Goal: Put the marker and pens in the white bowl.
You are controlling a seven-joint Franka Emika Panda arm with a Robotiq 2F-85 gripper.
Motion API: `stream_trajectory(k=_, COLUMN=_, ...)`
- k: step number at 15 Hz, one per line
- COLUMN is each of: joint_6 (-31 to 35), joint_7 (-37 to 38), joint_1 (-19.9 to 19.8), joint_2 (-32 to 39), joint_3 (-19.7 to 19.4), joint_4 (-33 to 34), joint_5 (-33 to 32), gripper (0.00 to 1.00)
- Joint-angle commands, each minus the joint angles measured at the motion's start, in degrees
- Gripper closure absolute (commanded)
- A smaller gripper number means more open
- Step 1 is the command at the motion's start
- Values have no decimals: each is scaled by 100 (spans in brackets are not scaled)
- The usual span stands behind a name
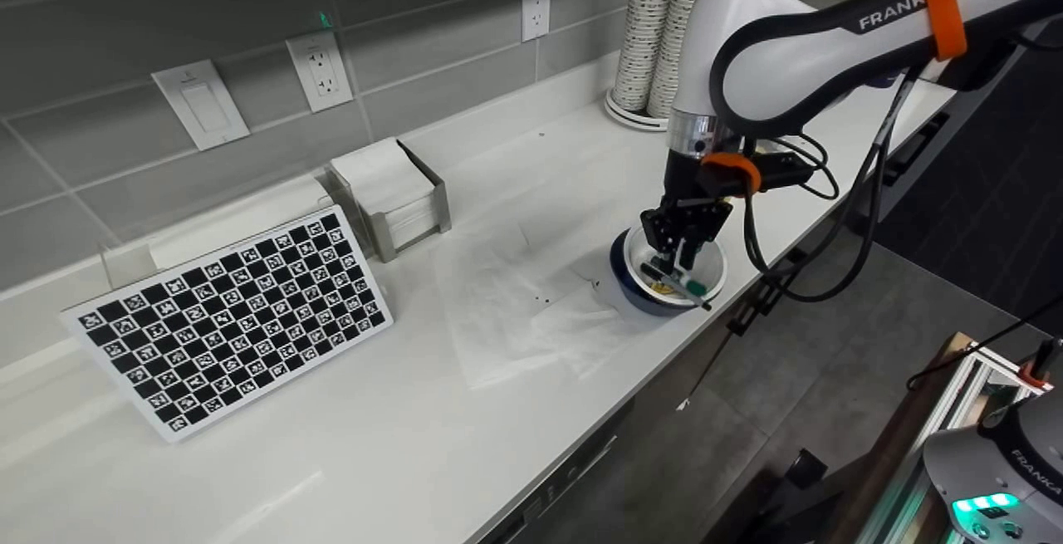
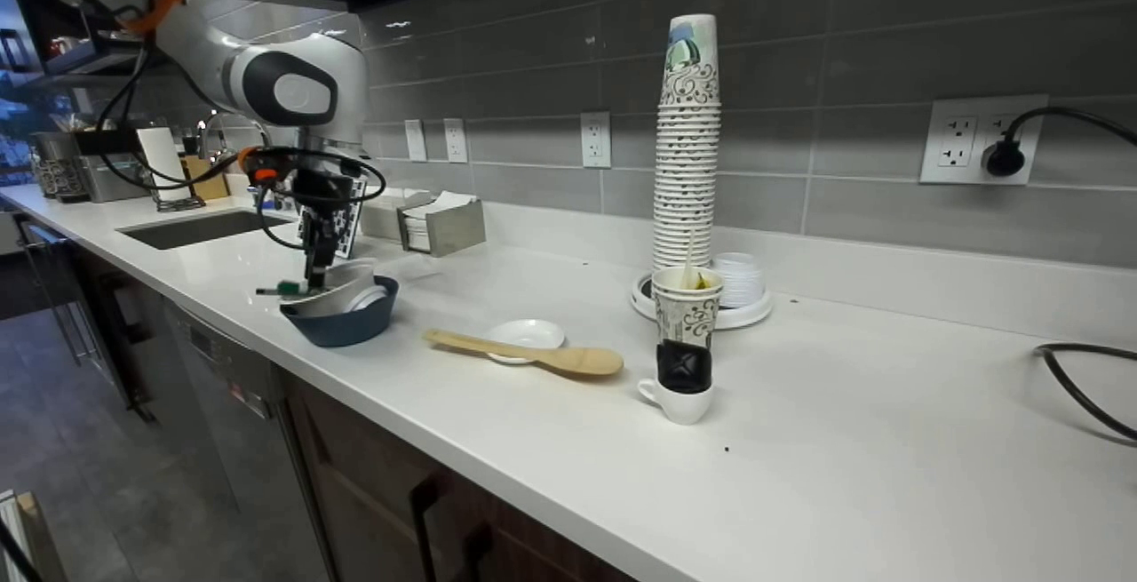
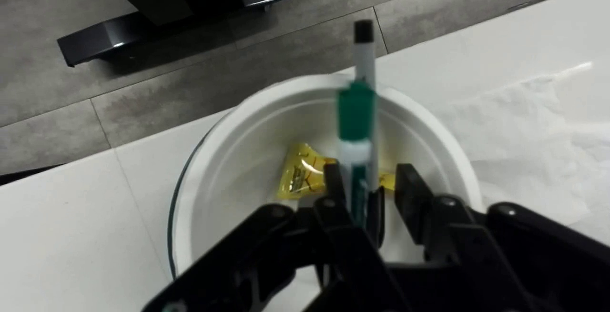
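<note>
Marker point(image 3: 355, 116) with a green cap lies alongside a black-tipped pen point(image 3: 365, 59) between the parted fingers of the Robotiq gripper point(image 3: 370, 178), a visible gap beside one finger leaving both unclamped. They extend across the white bowl point(image 3: 228, 174), the pen's tip past its rim; a dark blue bowl point(image 2: 348, 330) surrounds it, a yellow packet point(image 3: 300, 174) inside.

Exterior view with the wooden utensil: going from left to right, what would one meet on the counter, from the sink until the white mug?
Sink, blue bowl with white bowl inside, napkin holder, wooden utensil, white mug.
</note>
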Motion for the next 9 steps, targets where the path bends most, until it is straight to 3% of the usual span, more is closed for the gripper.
stream_trajectory(k=1, joint_6=-139, joint_7=141, joint_1=16, joint_2=118, joint_3=-20, joint_4=172, joint_5=-241, gripper=32)
stream_trajectory(k=6, joint_6=-308, joint_7=-193, joint_1=-33, joint_2=-460, joint_3=-51, joint_4=-27, joint_5=-146, gripper=1)
stream_trajectory(k=9, joint_6=-172, joint_7=-615, joint_1=-147, joint_2=-1242, joint_3=-176, joint_4=-413, joint_5=-127, gripper=0)
